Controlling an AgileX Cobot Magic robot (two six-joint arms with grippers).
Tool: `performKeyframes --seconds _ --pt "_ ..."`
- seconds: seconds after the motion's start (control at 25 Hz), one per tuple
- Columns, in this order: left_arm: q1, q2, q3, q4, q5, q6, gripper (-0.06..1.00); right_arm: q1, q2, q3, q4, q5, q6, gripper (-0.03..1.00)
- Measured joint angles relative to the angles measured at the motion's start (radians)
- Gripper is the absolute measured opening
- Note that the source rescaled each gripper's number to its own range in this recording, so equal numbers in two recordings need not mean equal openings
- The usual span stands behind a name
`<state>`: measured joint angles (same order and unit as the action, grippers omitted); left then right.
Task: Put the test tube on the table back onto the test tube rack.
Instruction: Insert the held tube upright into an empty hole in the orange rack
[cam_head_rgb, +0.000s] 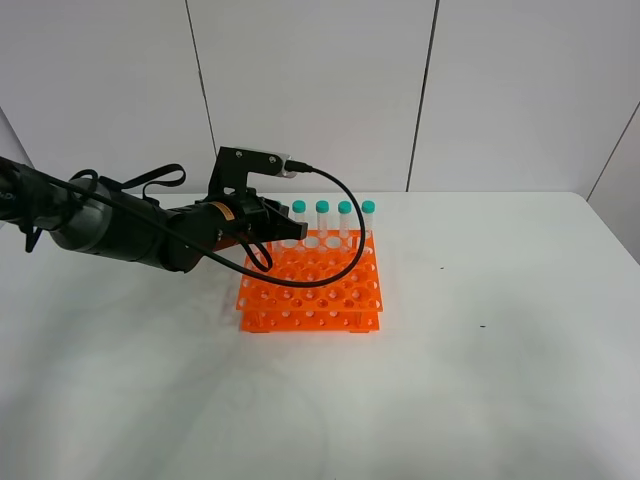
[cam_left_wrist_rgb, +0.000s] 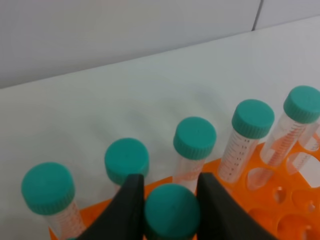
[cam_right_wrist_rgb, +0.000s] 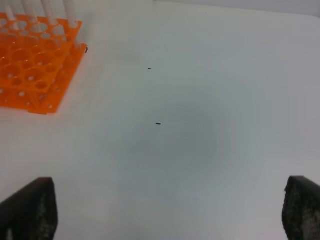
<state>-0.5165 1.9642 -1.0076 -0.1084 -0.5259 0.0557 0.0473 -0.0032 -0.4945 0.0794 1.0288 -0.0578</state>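
Left tool (cam_left_wrist_rgb: 170, 186) clamping shut on slim clear teal-capped plastic test tube (cam_left_wrist_rgb: 172, 212) at bright orange plastic rack (cam_head_rgb: 310, 295) | right tool (cam_right_wrist_rgb: 166, 206) hanging wide open, empty, over white bench (cam_right_wrist_rgb: 200, 125).

L end effector (cam_left_wrist_rgb: 170, 181) clamped, R (cam_right_wrist_rgb: 167, 209) wide

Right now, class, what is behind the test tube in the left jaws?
A row of five teal-capped tubes in the orange rack, then white table. The held test tube shows only its cap; its body and the hole beneath are hidden.
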Motion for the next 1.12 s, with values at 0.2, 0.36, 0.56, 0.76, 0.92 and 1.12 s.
performKeyframes --seconds 0.2,0.36,0.56,0.76,0.92,1.12 --pt "0.000 0.000 0.010 0.000 -0.002 -0.001 0.00 0.000 0.000 0.000 0.000 0.000 0.000 1.00" --pt "0.000 0.000 0.015 0.000 -0.004 -0.001 0.00 0.000 0.000 0.000 0.000 0.000 0.000 1.00" --pt "0.000 0.000 0.015 0.003 -0.006 -0.001 0.00 0.000 0.000 0.000 0.000 0.000 0.000 1.00" --pt "0.000 0.022 0.015 0.019 -0.014 -0.001 0.00 0.000 0.000 0.000 0.000 0.000 0.000 1.00" --pt "0.000 0.023 0.015 0.021 -0.020 -0.001 0.00 0.000 0.000 0.000 0.000 0.000 0.000 1.00" --pt "0.000 0.027 0.015 0.021 -0.031 -0.001 0.00 0.000 0.000 0.000 0.000 0.000 0.000 1.00"
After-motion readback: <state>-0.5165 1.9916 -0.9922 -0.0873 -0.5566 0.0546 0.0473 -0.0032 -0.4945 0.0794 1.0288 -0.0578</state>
